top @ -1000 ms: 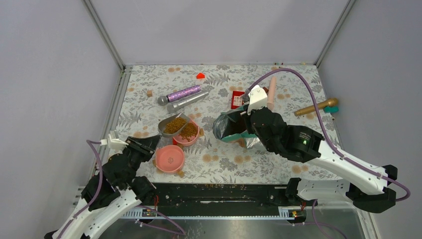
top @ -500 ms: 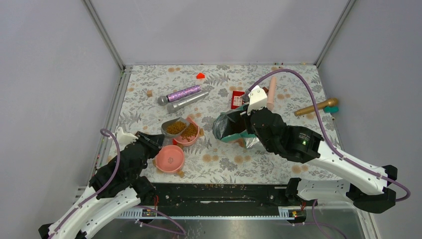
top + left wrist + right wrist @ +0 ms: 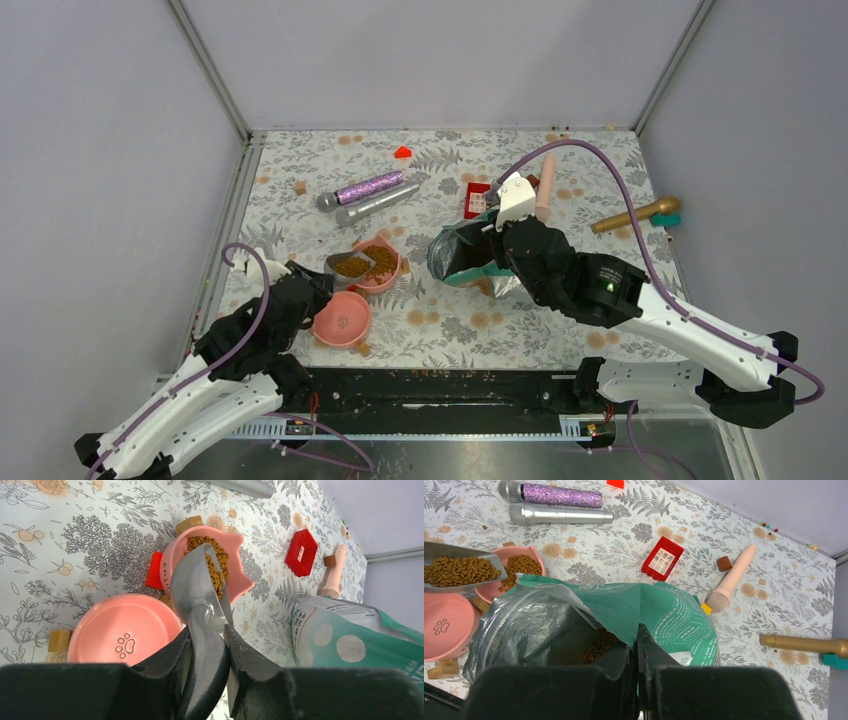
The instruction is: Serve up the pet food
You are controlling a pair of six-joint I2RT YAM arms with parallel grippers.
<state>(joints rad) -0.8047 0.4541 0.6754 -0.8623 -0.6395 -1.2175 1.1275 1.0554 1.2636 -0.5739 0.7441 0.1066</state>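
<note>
**Scoop of kibble poised over the eared bowl**

From my remote station, the left gripper [image 3: 207,630] is partly closed, its two fingers [image 3: 178,647] clamped on the handle of a metal scoop [image 3: 197,587]. The scoop is tilted, and its loaded mouth hangs over the pink eared bowl [image 3: 170,562] on the flowered bench [image 3: 480,330]. I cannot tell whether the metal touches the rim.

The pet food [image 3: 212,555] lies in three places: a brown heap inside the eared bowl, a layer in the scoop, and more deep in the pouch [image 3: 674,615].

That teal and silver pouch lies open-mouthed to the right of the eared bowl, near it but not touching. The right gripper [image 3: 635,642] is fully closed, pinching the pouch's upper edge and holding the mouth up.

Just on the near side of the eared bowl sits a second pink bowl [image 3: 95,615] with a paw print on its floor. A small red block [image 3: 154,572] rests against the eared bowl's left side.

Beyond the eared bowl, toward the back wall, a purple glitter microphone [image 3: 559,495] and a silver microphone [image 3: 564,515] lie side by side. A red tray-shaped block [image 3: 662,558] lies farther right of the bowl, behind the pouch.
</note>
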